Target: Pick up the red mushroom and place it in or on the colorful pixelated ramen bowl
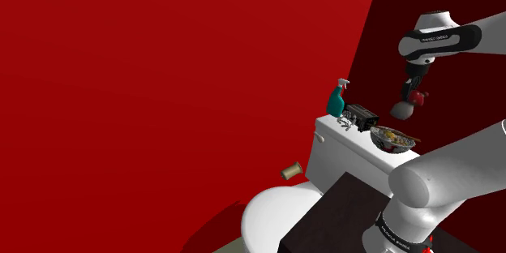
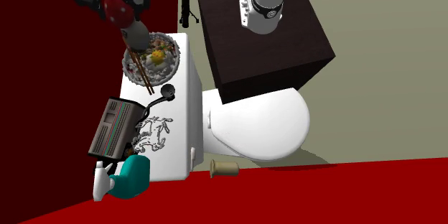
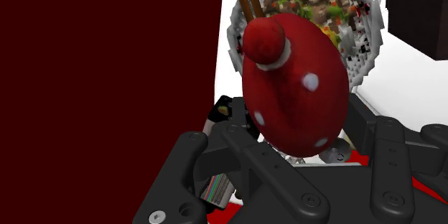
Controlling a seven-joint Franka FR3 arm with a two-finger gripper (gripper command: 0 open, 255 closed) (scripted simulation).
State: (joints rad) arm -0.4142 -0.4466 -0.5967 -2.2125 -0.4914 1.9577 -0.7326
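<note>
My end effector (image 1: 413, 97) grasps the red mushroom (image 3: 291, 79); the ramen bowl (image 1: 388, 143) sits at the shoulder view's six o'clock, so I should lower straight and release low.

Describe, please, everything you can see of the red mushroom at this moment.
The red mushroom is a smooth, egg-shaped red body with a few white dots, ending in a small rounded red knob set off by a pale ring. Clasped between the black fingers, it hangs in the air, its pale, rounded end pointing toward the pixelated ramen bowl below, without touching it.
</note>
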